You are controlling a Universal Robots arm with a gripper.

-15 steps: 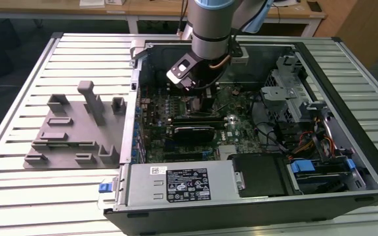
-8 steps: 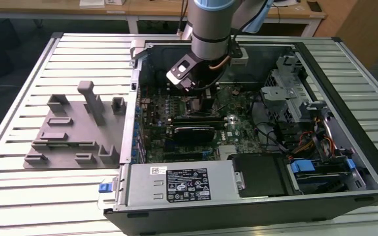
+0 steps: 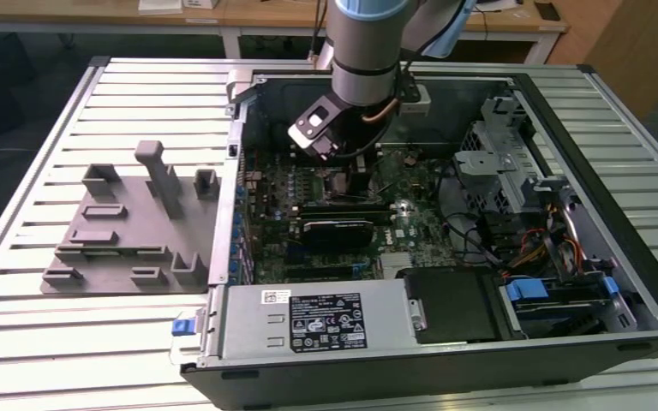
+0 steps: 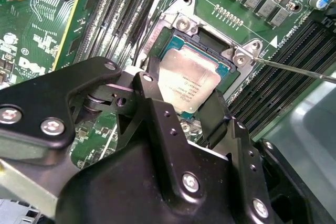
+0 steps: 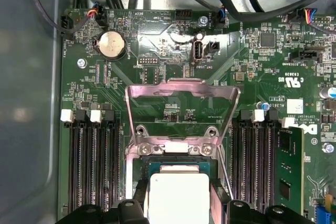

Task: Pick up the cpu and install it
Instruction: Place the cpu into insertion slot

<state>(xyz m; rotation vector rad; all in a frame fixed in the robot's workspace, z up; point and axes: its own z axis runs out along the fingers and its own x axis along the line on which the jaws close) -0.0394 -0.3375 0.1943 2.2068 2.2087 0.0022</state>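
Observation:
The cpu (image 4: 189,80) is a flat square chip with a silver-grey top and a green edge. It sits level at the open socket (image 4: 184,22) on the green motherboard (image 3: 415,223), also shown as the cpu (image 5: 178,198) in the first wrist view. My gripper (image 4: 182,90) reaches down into the computer case (image 3: 444,351), with its black fingers (image 4: 152,77) pressed against two opposite sides of the chip. The socket's metal load plate (image 5: 181,90) is swung up and open, and its thin lever (image 4: 294,69) sticks out to one side. I cannot tell whether the chip rests fully in the socket.
Black memory slots (image 5: 92,166) flank the socket on both sides. A coin battery (image 5: 113,44) and cables (image 5: 236,3) lie beyond it. A grey fixture block (image 3: 134,223) stands on the slatted table at the exterior view's left. The power supply (image 3: 318,321) and drive cage (image 3: 512,163) crowd the case.

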